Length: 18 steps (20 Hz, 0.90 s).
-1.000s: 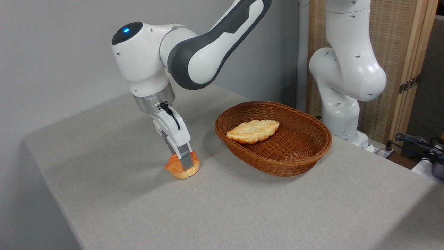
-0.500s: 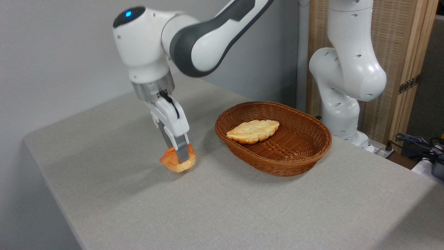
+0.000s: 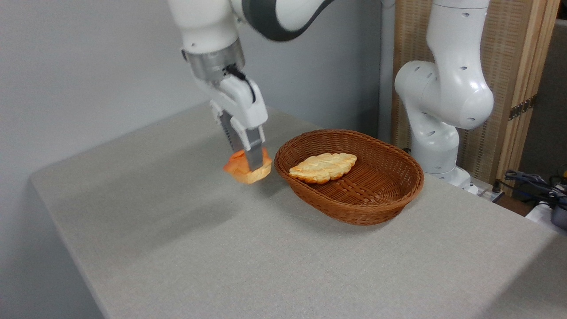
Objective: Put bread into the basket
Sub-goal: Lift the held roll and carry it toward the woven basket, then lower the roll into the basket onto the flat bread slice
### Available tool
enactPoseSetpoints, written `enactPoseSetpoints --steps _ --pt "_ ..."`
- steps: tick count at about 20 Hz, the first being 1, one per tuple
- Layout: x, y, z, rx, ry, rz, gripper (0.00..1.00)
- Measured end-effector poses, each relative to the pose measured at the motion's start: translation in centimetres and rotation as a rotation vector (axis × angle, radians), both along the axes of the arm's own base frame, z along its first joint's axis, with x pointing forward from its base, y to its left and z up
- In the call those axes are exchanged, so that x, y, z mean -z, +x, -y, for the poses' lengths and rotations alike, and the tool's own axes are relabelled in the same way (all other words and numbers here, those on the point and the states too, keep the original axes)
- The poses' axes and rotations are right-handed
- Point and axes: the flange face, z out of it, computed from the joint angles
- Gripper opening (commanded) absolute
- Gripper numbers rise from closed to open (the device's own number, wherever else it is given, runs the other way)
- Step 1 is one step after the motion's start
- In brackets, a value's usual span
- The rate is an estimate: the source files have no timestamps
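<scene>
Bread (image 3: 246, 170) clamped in the hand (image 3: 252, 165), clear of the table (image 3: 248, 261), just left of the basket (image 3: 376, 195).

Two pieces of bread are in view: one small orange-golden bun (image 3: 245, 170) held off the surface (image 3: 221, 248) just left of the basket (image 3: 376, 195), and one longer pale braided loaf (image 3: 322, 167) lying inside that basket. There is one brown wicker basket, one grey surface under it, and one white robot arm (image 3: 447, 97) whose base stands just behind the basket, bearing one claw (image 3: 250, 165) with two fingers, pinched on the bun. To the right of the basket, past the surface's edge, lies one bundle of dark cables (image 3: 533, 181), its strands too tangled to count.
</scene>
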Motion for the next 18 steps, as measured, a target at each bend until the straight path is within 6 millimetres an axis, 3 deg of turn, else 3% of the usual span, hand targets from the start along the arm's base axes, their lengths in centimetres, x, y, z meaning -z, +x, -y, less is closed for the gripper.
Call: enactPoseSetpoints --steps 6,11,16,18 --pt "-1.1 -2.6 -2.2 0.044 -0.01 -0.08 0.79" --pt "0.1 -6.2 -2.7 0.134 -0.024 -0.151 0.82" --pt "1.9 -9.0 -2.9 0.177 -0.034 -0.19 1.0" --pt "2.6 -9.6 -2.7 0.184 -0.031 -0.206 1.0"
